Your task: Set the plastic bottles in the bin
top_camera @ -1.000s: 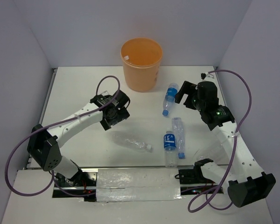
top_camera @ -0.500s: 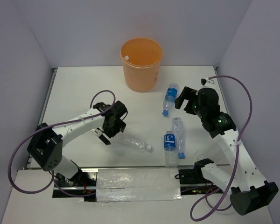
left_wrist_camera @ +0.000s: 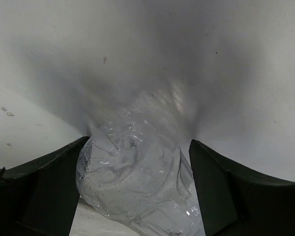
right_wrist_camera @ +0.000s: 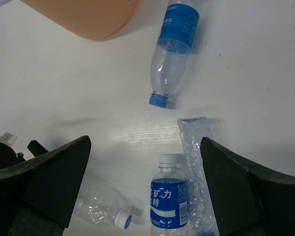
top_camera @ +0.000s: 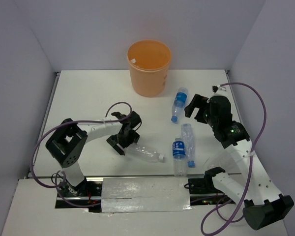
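Clear and unlabelled, the unlabelled bottle (top_camera: 143, 153) lies on its side on the white desk (top_camera: 83, 93), left of centre and toward the near edge. Its base sits between the left fingers (top_camera: 122, 142), which are spread to either side of it. In the left wrist view the 2 left fingers (left_wrist_camera: 44, 191) stand close against the flanks of the unlabelled bottle (left_wrist_camera: 137, 187), and the plastic shows no dent. Its long axis runs left to right, tilted slightly toward the near edge. The white-capped neck points right, away from the fingers. The left arm (top_camera: 96, 127) is folded low, with the forearm running rightward over the desk and the wrist bent down to the bottle.

The right fingers (top_camera: 192, 105) (right_wrist_camera: 54, 187) are spread wide with nothing between them, and hover above the desk right of centre. The right arm (top_camera: 238, 147) rises from the near right corner and leans toward the far left.

3 more bottles lie on their sides on the desk near the right fingers.
- **Blue-capped bottle** (top_camera: 178, 103) (right_wrist_camera: 173, 49): it is blue-labelled and lies just right of the bin (top_camera: 149, 66) (right_wrist_camera: 88, 17), cap toward the near edge.
- **White-capped labelled bottle** (top_camera: 178, 150) (right_wrist_camera: 168, 196): its axis runs near to far, cap toward the far side.
- **Crumpled bottle** (top_camera: 188, 142) (right_wrist_camera: 196, 172): it lies just beside the white-capped labelled bottle on the right, roughly parallel, blue cap toward the near edge.

The orange bin stands upright at the far centre of the desk, well apart from the left fingers.
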You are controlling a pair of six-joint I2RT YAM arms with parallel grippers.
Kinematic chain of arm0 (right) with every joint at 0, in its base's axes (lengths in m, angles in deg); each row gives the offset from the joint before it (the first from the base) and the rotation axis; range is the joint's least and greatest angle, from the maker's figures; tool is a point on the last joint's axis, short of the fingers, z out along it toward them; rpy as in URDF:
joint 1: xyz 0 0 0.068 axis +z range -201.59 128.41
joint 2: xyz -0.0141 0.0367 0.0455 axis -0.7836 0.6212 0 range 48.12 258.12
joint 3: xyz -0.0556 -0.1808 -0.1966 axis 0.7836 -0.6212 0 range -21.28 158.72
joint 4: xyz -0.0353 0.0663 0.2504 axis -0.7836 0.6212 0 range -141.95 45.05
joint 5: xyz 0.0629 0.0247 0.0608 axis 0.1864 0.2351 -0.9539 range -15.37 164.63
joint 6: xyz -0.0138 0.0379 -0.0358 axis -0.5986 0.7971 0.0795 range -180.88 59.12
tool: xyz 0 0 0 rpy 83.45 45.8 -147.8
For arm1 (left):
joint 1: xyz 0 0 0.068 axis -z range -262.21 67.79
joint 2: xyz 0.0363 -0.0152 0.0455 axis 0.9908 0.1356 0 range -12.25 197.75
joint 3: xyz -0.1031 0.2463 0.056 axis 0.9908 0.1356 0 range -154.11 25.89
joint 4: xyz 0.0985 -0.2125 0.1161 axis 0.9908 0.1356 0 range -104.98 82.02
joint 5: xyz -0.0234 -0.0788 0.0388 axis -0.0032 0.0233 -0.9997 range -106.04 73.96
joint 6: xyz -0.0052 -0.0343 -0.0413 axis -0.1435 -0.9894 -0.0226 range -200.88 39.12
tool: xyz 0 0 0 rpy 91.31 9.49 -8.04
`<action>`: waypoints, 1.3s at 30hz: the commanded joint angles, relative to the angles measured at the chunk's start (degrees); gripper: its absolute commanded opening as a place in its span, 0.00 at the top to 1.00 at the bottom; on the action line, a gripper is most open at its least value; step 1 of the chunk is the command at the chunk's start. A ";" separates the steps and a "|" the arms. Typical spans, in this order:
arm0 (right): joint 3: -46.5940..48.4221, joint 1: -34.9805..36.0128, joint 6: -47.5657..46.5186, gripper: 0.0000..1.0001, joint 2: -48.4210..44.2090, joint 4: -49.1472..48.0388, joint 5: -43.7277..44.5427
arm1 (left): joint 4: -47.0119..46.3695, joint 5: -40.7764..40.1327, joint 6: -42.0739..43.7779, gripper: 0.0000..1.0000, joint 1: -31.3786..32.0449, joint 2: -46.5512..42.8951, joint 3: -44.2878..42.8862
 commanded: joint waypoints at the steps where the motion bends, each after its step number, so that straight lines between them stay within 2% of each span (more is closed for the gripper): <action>1: -0.12 0.49 -0.33 0.00 -1.07 -1.48 0.48 | -0.26 0.59 1.81 0.08 0.54 1.56 -2.66; 6: -0.03 0.49 -0.33 0.00 -0.89 -1.74 1.10 | 3.87 -4.58 1.46 0.27 0.63 -1.15 -5.20; 8: -0.03 0.49 -0.24 0.00 -0.63 -2.09 1.01 | 5.37 -6.78 1.90 0.31 0.63 -2.13 -6.70; 14: 1.02 0.49 -0.33 0.00 0.51 -2.27 0.92 | 8.89 -16.45 8.32 0.41 -0.16 -5.55 -19.00; 17: 1.64 0.49 -0.42 0.00 0.86 -2.27 1.54 | 8.55 -22.43 16.62 0.46 -1.38 -7.92 -26.38; 21: 1.64 0.41 -0.33 0.00 1.22 -2.36 1.98 | 3.98 -26.48 27.10 0.58 -4.46 -11.96 -32.89; 24: 1.55 0.49 -0.24 0.00 1.39 -2.45 1.98 | -1.29 -26.13 35.01 0.63 -7.36 -14.25 -35.35; 31: 1.90 0.49 0.11 0.00 2.01 -2.62 2.33 | -8.85 -29.11 49.35 0.68 -11.67 -15.84 -45.19; 34: 2.08 0.41 0.20 0.00 2.27 -2.89 2.07 | -16.13 -31.57 54.80 0.68 -11.76 -16.19 -46.96; 35: 2.08 0.49 0.20 0.00 2.45 -2.97 2.07 | -20.86 -32.36 57.77 0.68 -11.76 -15.85 -47.05; 39: 2.69 0.49 0.28 0.00 2.97 -2.89 1.72 | -27.92 -36.50 60.52 0.67 -11.76 -10.15 -53.98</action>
